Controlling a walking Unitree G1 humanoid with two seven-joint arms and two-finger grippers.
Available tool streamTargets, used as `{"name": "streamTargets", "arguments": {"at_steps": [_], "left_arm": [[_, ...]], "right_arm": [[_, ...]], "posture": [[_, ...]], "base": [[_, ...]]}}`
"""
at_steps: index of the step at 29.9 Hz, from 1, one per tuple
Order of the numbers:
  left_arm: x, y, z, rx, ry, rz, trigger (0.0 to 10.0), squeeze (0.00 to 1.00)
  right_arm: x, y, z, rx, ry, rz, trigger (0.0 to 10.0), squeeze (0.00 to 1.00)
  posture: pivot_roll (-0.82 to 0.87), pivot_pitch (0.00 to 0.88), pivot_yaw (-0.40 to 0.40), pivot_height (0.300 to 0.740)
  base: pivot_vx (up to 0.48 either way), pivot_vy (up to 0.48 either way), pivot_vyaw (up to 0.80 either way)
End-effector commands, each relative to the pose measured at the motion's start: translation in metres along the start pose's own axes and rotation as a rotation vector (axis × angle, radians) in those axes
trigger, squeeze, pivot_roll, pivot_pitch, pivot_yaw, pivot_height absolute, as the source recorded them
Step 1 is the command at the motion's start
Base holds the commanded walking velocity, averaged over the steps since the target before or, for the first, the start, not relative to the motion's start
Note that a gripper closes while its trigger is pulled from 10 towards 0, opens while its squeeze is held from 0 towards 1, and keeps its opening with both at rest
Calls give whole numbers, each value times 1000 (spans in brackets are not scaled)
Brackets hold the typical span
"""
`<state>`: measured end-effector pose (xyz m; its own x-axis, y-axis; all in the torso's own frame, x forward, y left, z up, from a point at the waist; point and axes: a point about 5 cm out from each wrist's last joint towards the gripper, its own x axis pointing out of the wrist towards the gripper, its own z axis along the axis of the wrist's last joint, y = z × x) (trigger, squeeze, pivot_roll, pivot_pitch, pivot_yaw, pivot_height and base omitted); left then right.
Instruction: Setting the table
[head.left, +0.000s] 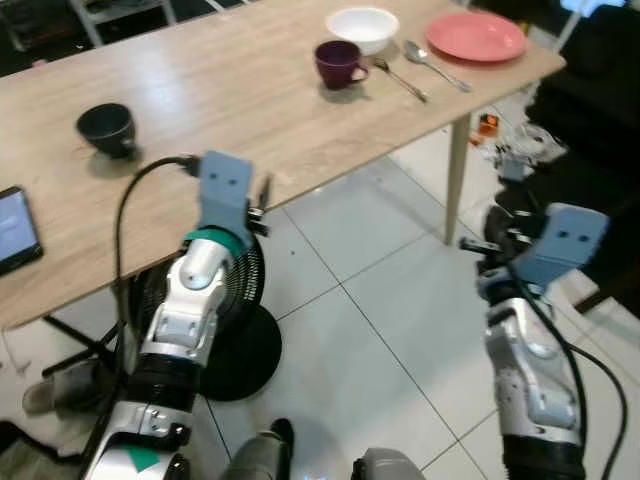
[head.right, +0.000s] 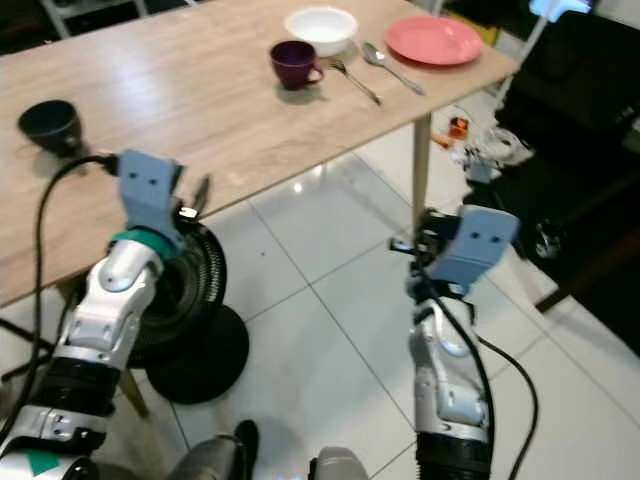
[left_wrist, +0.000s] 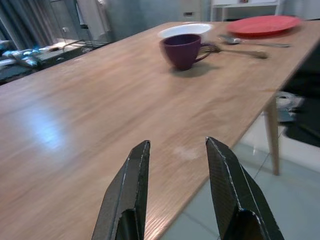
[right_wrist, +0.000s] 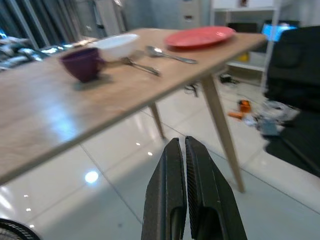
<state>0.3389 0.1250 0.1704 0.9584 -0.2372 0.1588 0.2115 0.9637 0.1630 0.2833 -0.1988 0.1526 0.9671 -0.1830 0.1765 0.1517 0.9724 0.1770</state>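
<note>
Where the wooden table (head.left: 230, 90) runs off to the robot's left, a dark phone or tablet (head.left: 17, 230) lies at its near edge, its screen lit pale. Further along stands a small dark cup (head.left: 106, 127), well apart from the rest of the tableware. Just in front of the table's near edge the left gripper (left_wrist: 175, 165) is raised, its two black fingers spread with a clear gap between them and nothing held; the wrist camera looks along them over the bare tabletop. Below that arm, on the white tiled floor (head.left: 390, 330), sits a black floor fan (head.left: 225, 330) with a round base, partly under the table.

Toward the far right end of the table the setting is grouped together. A purple cup (head.left: 338, 63) stands nearest the middle, handle toward the right. Just behind it is a white bowl (head.left: 362, 28). A fork (head.left: 400, 79) lies just beside the cup, then a spoon (head.left: 434, 64) roughly parallel to it, and at the corner a red plate (head.left: 476, 36).

Off the table's near edge, the right gripper (right_wrist: 181, 165) hangs over the floor below tabletop height, its fingers pressed together and empty. Beyond the table leg, cables and small clutter (head.left: 510, 140) lie on the tiles next to a dark piece of furniture (head.left: 590, 110).
</note>
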Motion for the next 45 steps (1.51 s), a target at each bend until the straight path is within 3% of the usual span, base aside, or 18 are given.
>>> {"name": "streamTargets", "arguments": {"at_steps": [1, 19, 25, 45], "left_arm": [[-1, 0, -7, 6, 34, 5, 10000, 0], [5, 8, 1, 0, 28, 85, 10000, 0], [10, 11, 8, -14, 6, 101, 10000, 0], [15, 10, 12, -11, 3, 137, 10000, 0]], "right_arm": [[-3, -1, -6, 1, 26, 1, 10000, 0], [-3, -1, -2, 3, 14, 2, 10000, 0], [0, 2, 10, 39, -42, 9, 10000, 0], [1, 0, 13, 35, -54, 0, 10000, 0]], "posture": [[-97, 0, 68, 740], [-99, 0, 66, 740], [-100, 0, 66, 740], [-97, 0, 64, 740]], "base": [[0, 0, 788], [0, 0, 788], [0, 0, 0], [0, 0, 0]]}}
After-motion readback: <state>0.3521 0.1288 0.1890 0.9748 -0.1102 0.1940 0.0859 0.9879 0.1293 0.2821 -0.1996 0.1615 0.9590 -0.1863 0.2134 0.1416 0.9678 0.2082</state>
